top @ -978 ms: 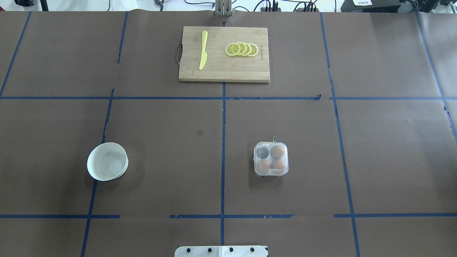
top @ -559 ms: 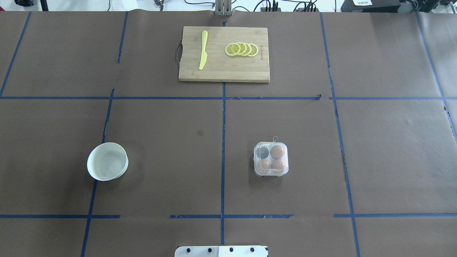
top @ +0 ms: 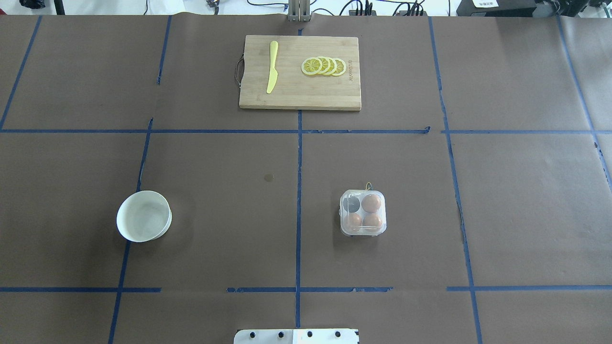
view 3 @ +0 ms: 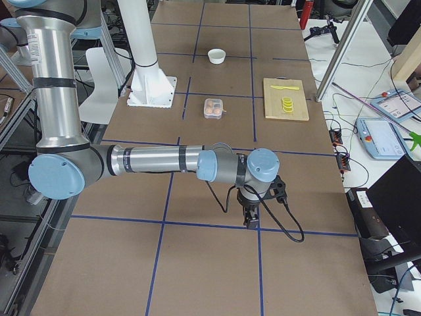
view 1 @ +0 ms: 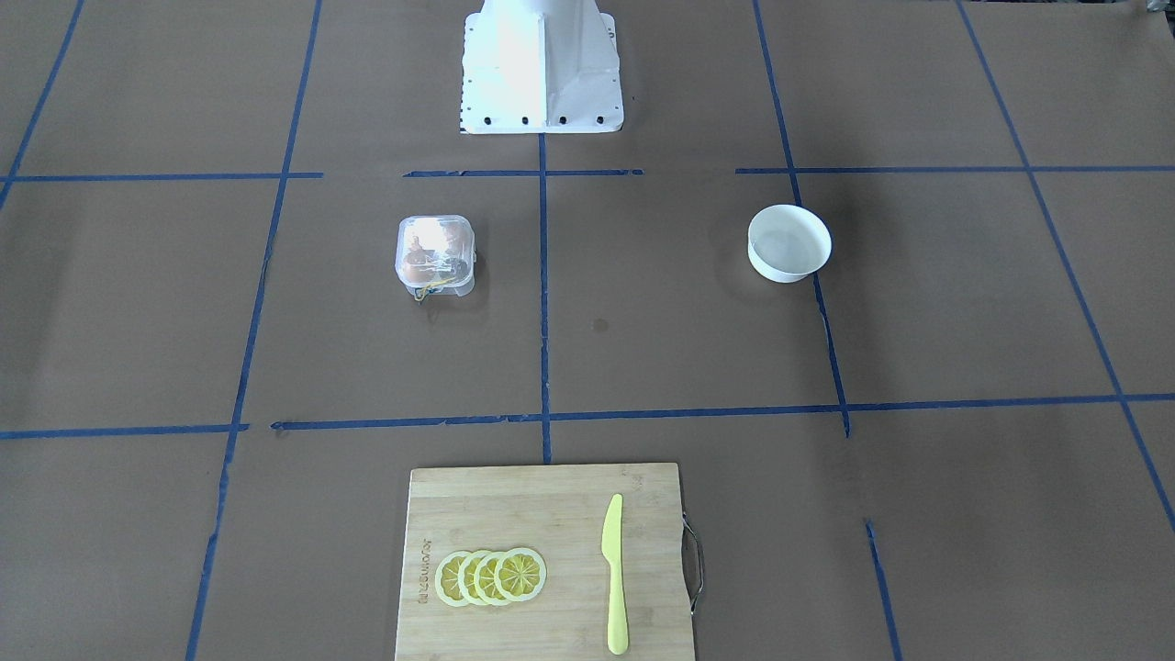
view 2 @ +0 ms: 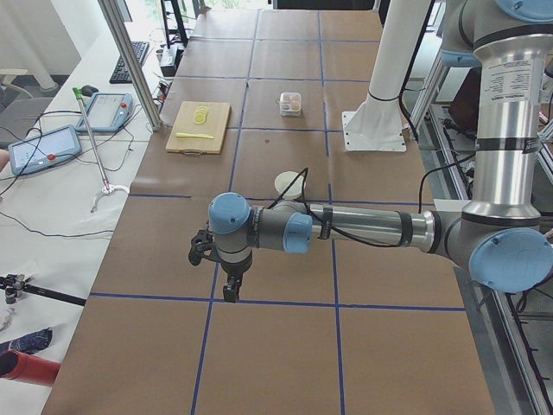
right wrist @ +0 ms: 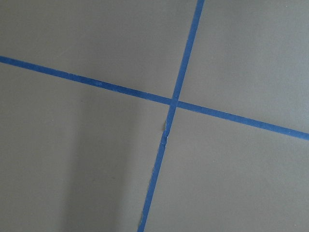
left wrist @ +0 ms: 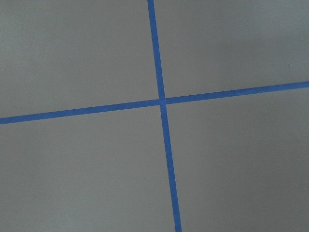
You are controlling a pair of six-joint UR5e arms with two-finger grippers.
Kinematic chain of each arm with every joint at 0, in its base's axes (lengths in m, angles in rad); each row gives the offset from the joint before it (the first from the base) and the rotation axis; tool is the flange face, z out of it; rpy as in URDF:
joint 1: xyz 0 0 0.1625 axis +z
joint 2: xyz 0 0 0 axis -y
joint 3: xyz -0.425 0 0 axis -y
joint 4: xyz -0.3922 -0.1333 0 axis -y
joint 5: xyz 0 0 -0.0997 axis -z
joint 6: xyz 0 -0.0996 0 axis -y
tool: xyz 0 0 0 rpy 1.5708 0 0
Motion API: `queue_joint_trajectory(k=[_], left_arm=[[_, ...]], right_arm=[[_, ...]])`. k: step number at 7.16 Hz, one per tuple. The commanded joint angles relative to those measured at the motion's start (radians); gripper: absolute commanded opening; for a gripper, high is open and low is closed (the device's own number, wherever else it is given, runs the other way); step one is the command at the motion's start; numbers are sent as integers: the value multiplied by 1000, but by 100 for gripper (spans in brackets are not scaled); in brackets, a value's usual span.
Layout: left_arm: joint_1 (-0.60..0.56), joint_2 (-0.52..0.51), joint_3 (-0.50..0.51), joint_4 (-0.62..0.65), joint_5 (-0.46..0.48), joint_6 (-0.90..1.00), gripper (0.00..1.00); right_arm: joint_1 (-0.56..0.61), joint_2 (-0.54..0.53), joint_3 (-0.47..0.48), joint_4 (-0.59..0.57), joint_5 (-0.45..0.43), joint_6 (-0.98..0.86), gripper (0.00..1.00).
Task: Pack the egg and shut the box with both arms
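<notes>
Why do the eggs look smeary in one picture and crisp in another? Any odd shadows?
Front-facing view: glare on the clear box smears the eggs, and the white pedestal is washed out. Overhead view: even light, three eggs plain. Right wrist view: a soft shadow band darkens the paper.

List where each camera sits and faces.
Front-facing: across the table, facing the pedestal; no arms.
Overhead: behind the pedestal, looking forward; only its base plate.
Exterior left: left end, along the table; left arm, left gripper.
Exterior right: right end; right arm, right gripper.
Left wrist: down at tape cross; no fingers.
Right wrist: likewise.
Shared: exteriors all show box, bowl, cutting board.
</notes>
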Motion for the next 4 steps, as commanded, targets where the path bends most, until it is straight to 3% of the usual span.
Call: queue_joint_trajectory(k=[1, 4], left_arm=[[-4, -70, -2, 128, 10, 27, 100], [-4, -70, -3, 127, 11, 33, 100]], right_arm=[[0, 0, -1, 0, 0, 0, 100], [0, 0, 0, 0, 0, 0, 100]])
